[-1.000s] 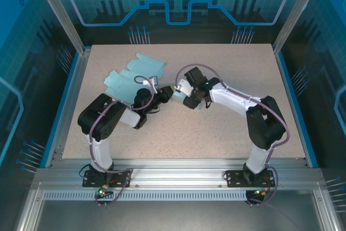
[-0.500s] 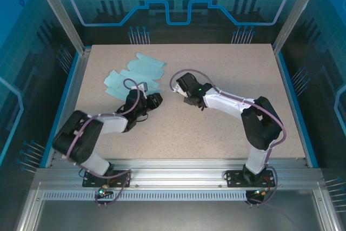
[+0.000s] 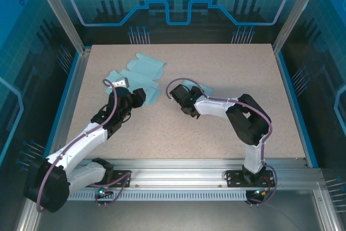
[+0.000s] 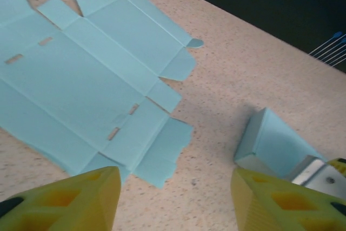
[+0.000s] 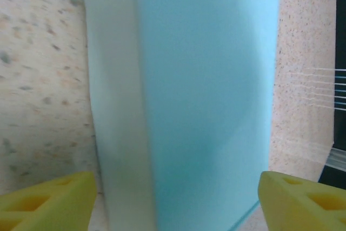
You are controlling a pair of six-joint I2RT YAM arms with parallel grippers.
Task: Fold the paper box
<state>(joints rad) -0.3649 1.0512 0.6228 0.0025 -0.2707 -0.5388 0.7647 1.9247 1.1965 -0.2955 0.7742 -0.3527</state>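
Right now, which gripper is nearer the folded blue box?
Right. The right gripper, open, straddles the folded box; the left gripper sits by the flat cutout, clear of the box.

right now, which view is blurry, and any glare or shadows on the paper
Right wrist: the folded box sits so close that its white edge is soft. Left wrist: the flat box blank is crisp and evenly lit, no glare; a faint shadow beside the folded box. Top external: sharp, blue-tinted surround.
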